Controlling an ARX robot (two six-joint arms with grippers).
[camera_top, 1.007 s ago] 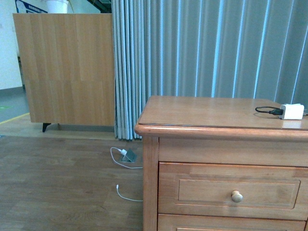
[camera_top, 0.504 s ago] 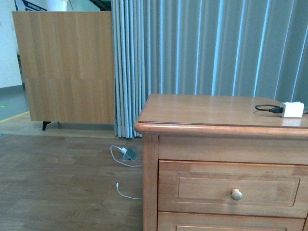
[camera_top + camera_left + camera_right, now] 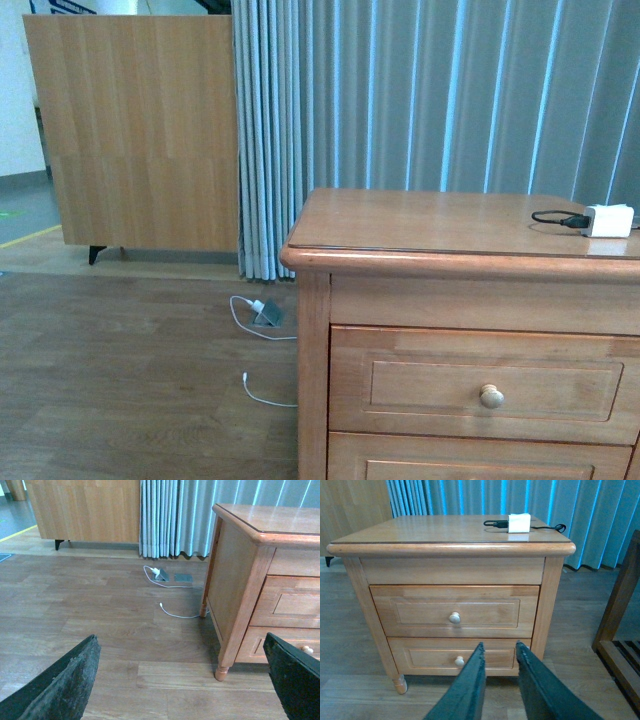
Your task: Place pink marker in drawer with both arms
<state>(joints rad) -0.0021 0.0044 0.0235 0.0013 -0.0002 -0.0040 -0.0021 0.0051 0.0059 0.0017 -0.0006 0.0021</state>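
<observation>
Sliding slightly higher in frame, the drawer (image 3: 490,385) is sitting closed, best pulled by its small, slippery knob (image 3: 491,396); left jaws apart, right jaws nearly together.

Dresser (image 3: 450,580) stands on open wood floor (image 3: 100,630), front face unobstructed. Top drawer (image 3: 455,611) shut, knob (image 3: 454,618) proud of panel; lower drawer (image 3: 460,657) shut beneath it. Dresser top mostly bare; white charger block (image 3: 519,523) with black cable (image 3: 547,528) sits toward the front edge (only item up there). Curtain (image 3: 430,100) hangs close behind. Dark wooden frame (image 3: 620,625) stands near the dresser's one side, narrowing that flank. Other flank open floor, crossed by a white cable (image 3: 175,614) and floor socket (image 3: 161,575). Wooden panel (image 3: 135,130) well apart.
</observation>
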